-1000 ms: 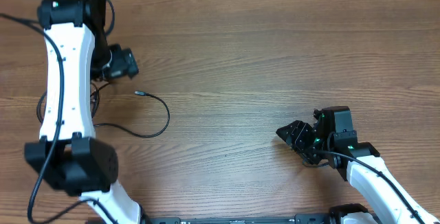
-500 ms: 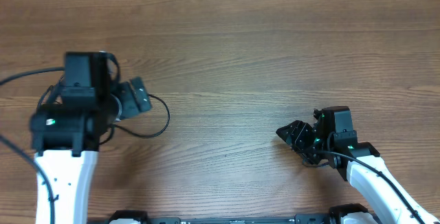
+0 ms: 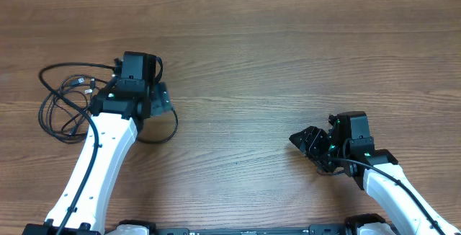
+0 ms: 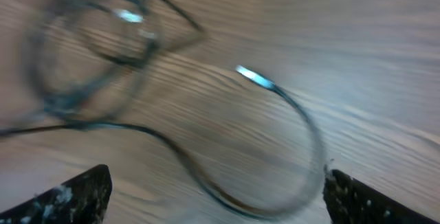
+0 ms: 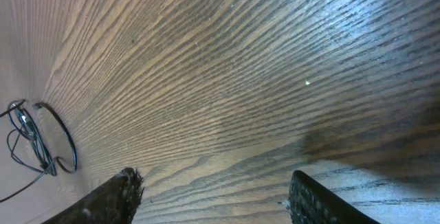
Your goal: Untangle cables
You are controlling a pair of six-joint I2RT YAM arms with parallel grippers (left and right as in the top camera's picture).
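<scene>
While cables (image 3: 78, 83) sprawl on the wood-grain table (image 3: 288, 47), left gripper (image 4: 220, 193) and right gripper (image 5: 216, 196) gape wide — empty.

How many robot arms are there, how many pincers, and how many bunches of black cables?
Robot arms: 2, the left arm and the right arm
Pincers: 2, the left pincer and the right pincer, both open
Tangled bunch of black cables: 1; how many cords are in it cannot be told
Total: 5
</scene>
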